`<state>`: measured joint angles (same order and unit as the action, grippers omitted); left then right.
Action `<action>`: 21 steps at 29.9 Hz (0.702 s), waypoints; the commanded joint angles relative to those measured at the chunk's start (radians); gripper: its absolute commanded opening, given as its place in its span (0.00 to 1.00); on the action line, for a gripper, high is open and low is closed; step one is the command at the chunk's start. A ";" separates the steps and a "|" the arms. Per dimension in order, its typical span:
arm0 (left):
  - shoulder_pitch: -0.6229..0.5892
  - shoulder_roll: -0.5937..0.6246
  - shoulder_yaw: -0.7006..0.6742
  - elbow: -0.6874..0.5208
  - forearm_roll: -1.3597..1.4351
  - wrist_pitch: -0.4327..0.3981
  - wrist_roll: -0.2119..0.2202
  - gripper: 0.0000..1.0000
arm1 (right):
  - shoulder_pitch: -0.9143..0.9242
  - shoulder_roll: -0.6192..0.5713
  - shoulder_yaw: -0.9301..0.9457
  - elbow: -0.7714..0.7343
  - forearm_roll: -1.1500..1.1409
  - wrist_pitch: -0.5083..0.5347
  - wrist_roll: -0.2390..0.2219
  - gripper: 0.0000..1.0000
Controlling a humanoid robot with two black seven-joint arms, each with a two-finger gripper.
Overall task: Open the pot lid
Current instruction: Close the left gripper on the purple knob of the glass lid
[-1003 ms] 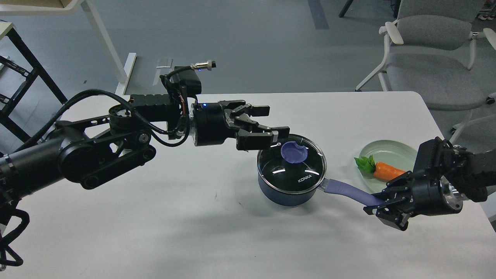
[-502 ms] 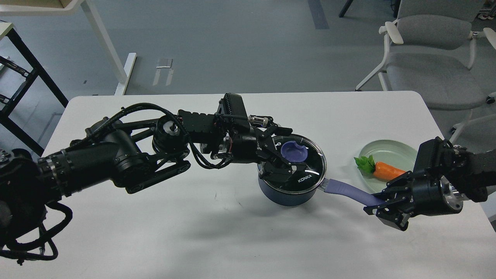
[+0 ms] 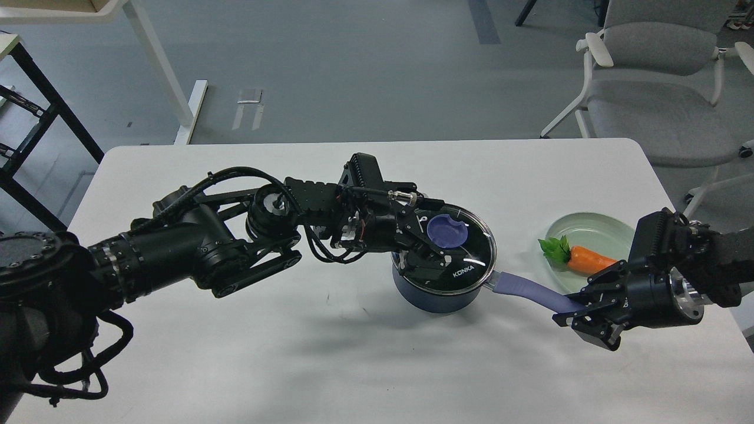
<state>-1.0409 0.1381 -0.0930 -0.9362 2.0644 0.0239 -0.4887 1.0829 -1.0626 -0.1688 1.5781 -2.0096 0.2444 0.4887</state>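
A dark blue pot stands on the white table with its glass lid on it. The lid has a round purple knob. My left gripper lies low over the lid's left side, open, with one finger above the knob and one below it. I cannot tell if the fingers touch the knob. My right gripper is shut on the end of the pot's purple handle, right of the pot.
A pale green plate with a toy carrot sits just behind my right gripper. A grey chair stands beyond the table's far right corner. A dark frame stands at the far left.
My left arm has swung down and right, bringing the gripper from above the lid's left rim down onto the lid beside the knob. The right gripper and pot have not moved.
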 commanded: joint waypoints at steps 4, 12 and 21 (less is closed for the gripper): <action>0.001 -0.031 0.016 0.056 0.000 0.010 0.000 0.99 | 0.000 0.000 0.000 0.000 0.002 0.000 0.000 0.34; 0.007 -0.049 0.035 0.091 -0.001 0.051 0.000 0.96 | 0.000 0.000 0.000 0.000 0.002 0.000 0.000 0.34; 0.012 -0.054 0.047 0.091 -0.001 0.054 0.000 0.68 | 0.000 -0.002 0.000 0.000 0.003 0.000 0.000 0.34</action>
<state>-1.0318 0.0866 -0.0532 -0.8452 2.0633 0.0781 -0.4887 1.0829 -1.0650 -0.1688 1.5785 -2.0078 0.2439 0.4887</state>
